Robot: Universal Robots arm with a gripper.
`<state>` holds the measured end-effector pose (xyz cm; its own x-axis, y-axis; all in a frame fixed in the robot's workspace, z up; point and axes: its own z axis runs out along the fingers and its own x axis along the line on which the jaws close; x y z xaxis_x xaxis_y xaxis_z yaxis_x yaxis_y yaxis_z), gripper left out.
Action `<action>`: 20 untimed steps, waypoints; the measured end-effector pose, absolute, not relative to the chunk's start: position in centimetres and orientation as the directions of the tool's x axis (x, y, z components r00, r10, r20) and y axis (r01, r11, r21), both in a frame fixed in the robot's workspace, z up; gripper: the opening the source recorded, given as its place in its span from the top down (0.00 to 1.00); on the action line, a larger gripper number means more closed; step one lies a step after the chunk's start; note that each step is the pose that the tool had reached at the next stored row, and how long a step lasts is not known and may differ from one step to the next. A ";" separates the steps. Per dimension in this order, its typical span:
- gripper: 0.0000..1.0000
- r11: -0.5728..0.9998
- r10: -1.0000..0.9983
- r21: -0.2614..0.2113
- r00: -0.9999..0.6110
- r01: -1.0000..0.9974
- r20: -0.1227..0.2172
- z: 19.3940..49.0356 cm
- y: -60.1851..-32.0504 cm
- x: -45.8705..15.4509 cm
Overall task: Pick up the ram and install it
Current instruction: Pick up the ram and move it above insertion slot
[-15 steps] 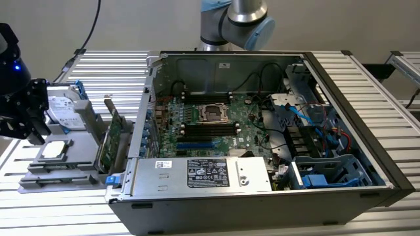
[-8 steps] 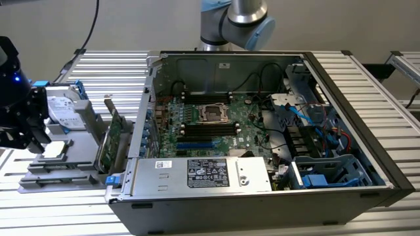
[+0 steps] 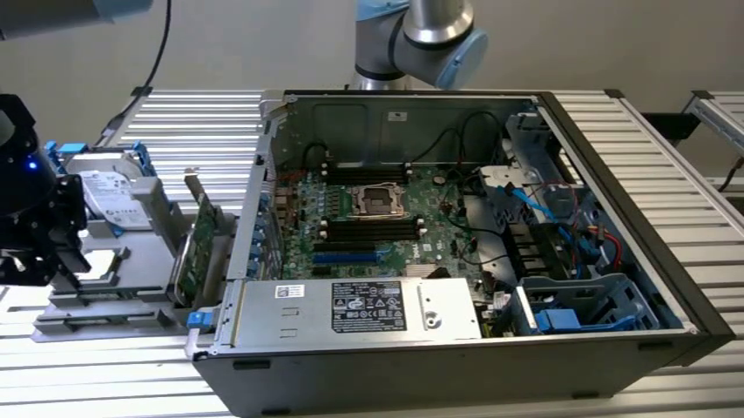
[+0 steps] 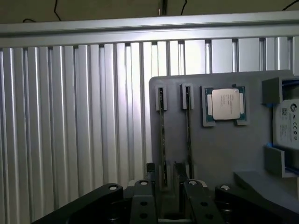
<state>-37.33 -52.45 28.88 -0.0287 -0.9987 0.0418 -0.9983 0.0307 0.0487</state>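
With pincer [image 4: 165, 176] spread, hangs low over the grey tray [image 4: 219, 154] on the ribbed table [image 4: 70, 116], straddling one end of the ram [image 4: 162, 135] without visibly clamping it. Finds the ram upright on edge in its slot, just beside a second stick [image 4: 188, 135] and near a processor [image 4: 223, 105].

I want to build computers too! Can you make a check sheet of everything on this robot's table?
Surface: ribbed metal table, grey tray on it.
Job's things: two ram sticks on edge in the tray; motherboard slots look empty.
Clutter: processor chip, hard drive, green card.
Grippers: gripper open, close above one stick.
Cables: blue and black wires inside the computer case.
Surroundings: grey wall.
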 end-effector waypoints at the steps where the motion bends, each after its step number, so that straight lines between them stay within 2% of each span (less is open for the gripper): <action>1: 0.70 0.022 -0.999 0.049 -0.020 -0.999 0.042 28.7 -52.5 -37.3; 20: 0.70 -0.137 -0.989 0.050 0.139 -0.989 0.039 25.2 -53.0 -37.3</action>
